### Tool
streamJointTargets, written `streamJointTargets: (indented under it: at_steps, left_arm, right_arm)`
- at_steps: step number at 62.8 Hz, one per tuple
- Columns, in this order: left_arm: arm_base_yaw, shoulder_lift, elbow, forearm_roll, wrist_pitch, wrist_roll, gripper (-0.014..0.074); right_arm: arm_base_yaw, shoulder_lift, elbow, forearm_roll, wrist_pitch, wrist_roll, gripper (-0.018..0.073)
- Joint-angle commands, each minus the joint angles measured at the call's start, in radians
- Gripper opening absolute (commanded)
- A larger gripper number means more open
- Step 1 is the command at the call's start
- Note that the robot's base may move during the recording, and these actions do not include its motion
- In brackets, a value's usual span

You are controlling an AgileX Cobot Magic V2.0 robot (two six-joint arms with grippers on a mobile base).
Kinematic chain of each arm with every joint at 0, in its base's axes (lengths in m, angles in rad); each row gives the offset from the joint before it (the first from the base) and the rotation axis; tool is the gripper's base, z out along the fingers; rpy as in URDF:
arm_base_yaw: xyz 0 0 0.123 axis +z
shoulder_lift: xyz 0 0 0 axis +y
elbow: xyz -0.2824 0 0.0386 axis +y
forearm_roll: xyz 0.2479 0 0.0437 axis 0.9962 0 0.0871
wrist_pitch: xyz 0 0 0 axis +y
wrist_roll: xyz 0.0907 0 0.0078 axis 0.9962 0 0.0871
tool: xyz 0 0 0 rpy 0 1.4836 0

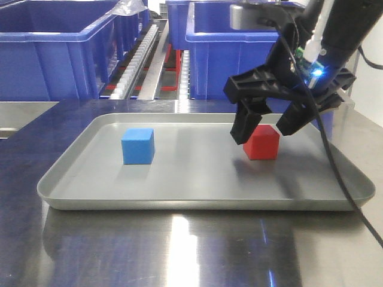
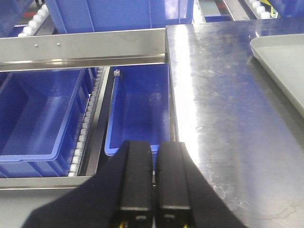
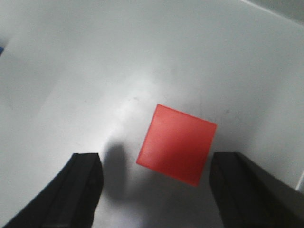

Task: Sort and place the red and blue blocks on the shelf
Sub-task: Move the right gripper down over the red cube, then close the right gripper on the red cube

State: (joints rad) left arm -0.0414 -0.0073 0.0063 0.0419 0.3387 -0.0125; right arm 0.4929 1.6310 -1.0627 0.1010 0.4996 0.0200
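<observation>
The red block [image 1: 262,143] rests on the right half of the grey tray [image 1: 203,200], and the blue block [image 1: 138,146] stands on its left half. My right gripper [image 1: 266,130] hovers open just above the red block [image 3: 176,144], one black finger to each side and touching nothing. In the left wrist view my left gripper [image 2: 152,178] is shut with nothing in it, held over a steel front rail [image 2: 83,47] of the shelf and its white roller tracks [image 2: 85,128].
Large blue bins [image 1: 54,51] stand behind the tray on the shelf's roller tracks [image 1: 139,57]. More blue bins [image 2: 137,114] sit on the lower tier under my left gripper. The shiny steel tabletop [image 2: 228,114] carries the tray [image 2: 282,66], whose corner shows at the upper right.
</observation>
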Motion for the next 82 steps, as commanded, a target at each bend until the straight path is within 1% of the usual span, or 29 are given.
streamJointTargets:
  at_steps: [1,16,54,58,62,67,75,76,82]
  left_arm:
    - [-0.001,-0.017,0.034,-0.008,-0.075,-0.001,0.0126]
    - [-0.001,-0.017,0.034,-0.008,-0.075,-0.001,0.0126]
    - [-0.001,-0.017,0.034,-0.008,-0.075,-0.001,0.0126]
    - [-0.001,-0.017,0.034,-0.008,-0.075,-0.001,0.0126]
    - [-0.001,-0.017,0.034,-0.008,-0.075,-0.001,0.0126]
    - [-0.001,-0.017,0.034,-0.008,-0.075,-0.001,0.0126]
    - [-0.001,-0.017,0.034,-0.008,-0.075,-0.001,0.0126]
    - [-0.001,-0.017,0.034,-0.008,-0.075,-0.001,0.0126]
    - [-0.001,-0.017,0.034,-0.008,-0.075,-0.001,0.0126]
  right_arm:
    - [0.0,-0.027,-0.049,-0.001,-0.048,-0.005,0.0583]
    - [-0.001,0.014,-0.096,-0.001,-0.015,-0.005,0.0583]
    - [-0.002,0.024,-0.097,-0.005,-0.012,-0.005,0.0582]
    - [-0.002,0.024,-0.097,-0.011,-0.009,-0.005,0.0568]
    - [-0.002,0.024,-0.097,-0.014,-0.008,-0.005,0.0533]
    - [-0.002,0.024,-0.097,-0.016,-0.004,-0.005,0.0461]
    - [-0.002,0.024,-0.098,-0.016,0.006,-0.005,0.0286]
    - [-0.002,0.024,-0.099,-0.016,0.01,-0.005,0.0254]
    - [-0.002,0.024,-0.1,-0.016,0.022,-0.005,0.0139]
